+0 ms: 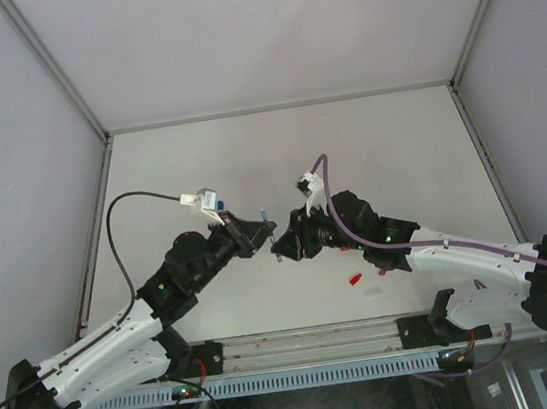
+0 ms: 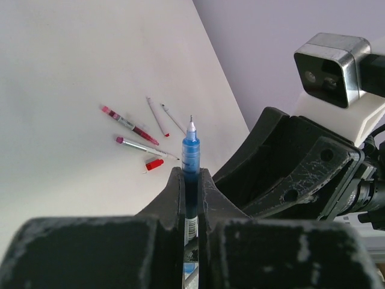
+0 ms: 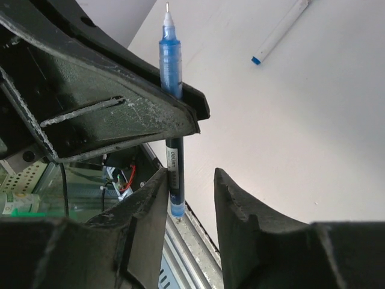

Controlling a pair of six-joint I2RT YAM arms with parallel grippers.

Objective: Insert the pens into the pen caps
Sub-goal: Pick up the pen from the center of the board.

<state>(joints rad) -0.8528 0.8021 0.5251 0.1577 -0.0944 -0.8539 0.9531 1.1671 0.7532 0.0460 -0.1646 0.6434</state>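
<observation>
Tightly in left jaws, blue pen (image 2: pixel 190 158)

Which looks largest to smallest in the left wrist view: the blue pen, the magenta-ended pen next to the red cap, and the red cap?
1. blue pen, though it is far nearer the camera than the others, so its lead is unsure.
2. magenta-ended pen.
3. red cap, lying beside that pen and plainly shorter.

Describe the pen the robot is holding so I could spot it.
Look above the middle of the white table. There the left gripper is shut on the blue pen, bare tip sticking out. It is the only pen off the table; the other pens lie flat.
</observation>
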